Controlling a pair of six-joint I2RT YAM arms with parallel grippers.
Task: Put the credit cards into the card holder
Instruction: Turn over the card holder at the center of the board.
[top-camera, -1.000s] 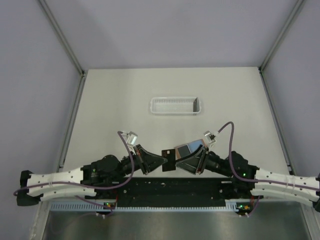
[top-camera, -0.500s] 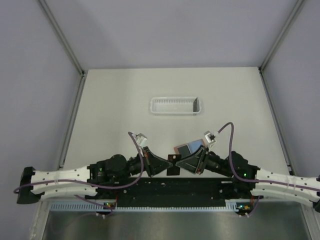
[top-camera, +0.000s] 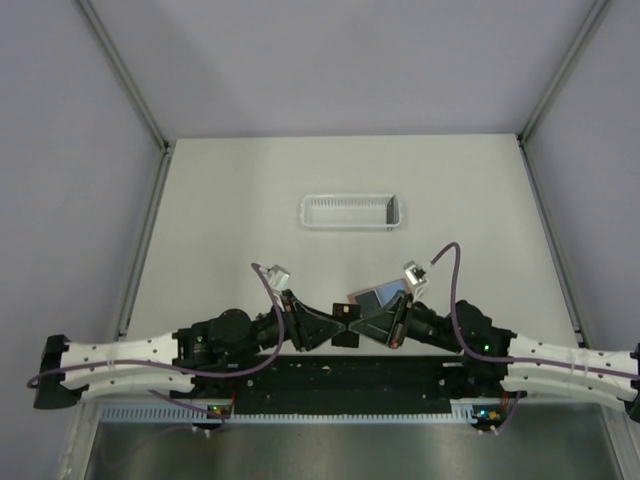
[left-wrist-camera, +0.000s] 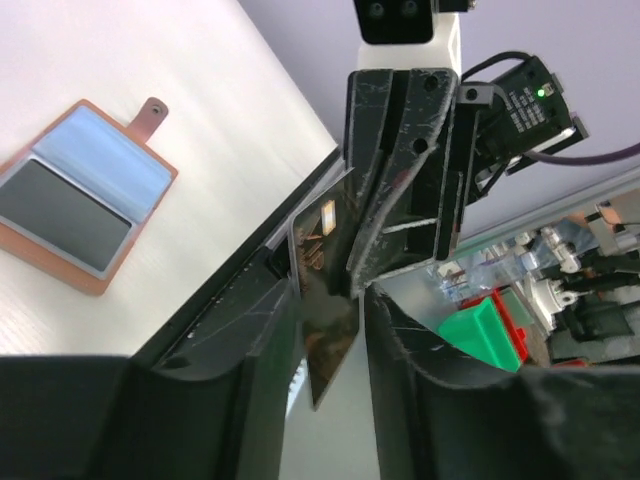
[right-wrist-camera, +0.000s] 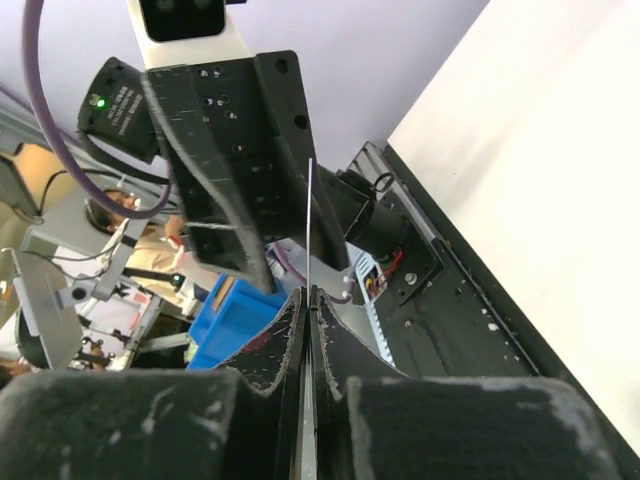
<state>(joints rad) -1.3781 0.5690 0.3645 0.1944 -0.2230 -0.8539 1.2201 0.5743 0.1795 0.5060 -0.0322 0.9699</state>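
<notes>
At the table's near edge my two grippers meet tip to tip around one black credit card. My right gripper is shut on the card's far end, and the card shows there as a thin edge rising from its tips. My left gripper stands open, its jaws a little apart. The card leans on the left finger with a gap at the other. The reddish-brown card holder lies open on the table just beyond the right gripper, its blue and dark grey panels up.
A white slatted tray stands at mid-table with a dark flat thing at its right end. The black base rail runs under both grippers along the near edge. Grey walls close in the sides and back.
The left gripper carried the card right to the right gripper. The right jaws then closed on the card and the left jaws parted.
</notes>
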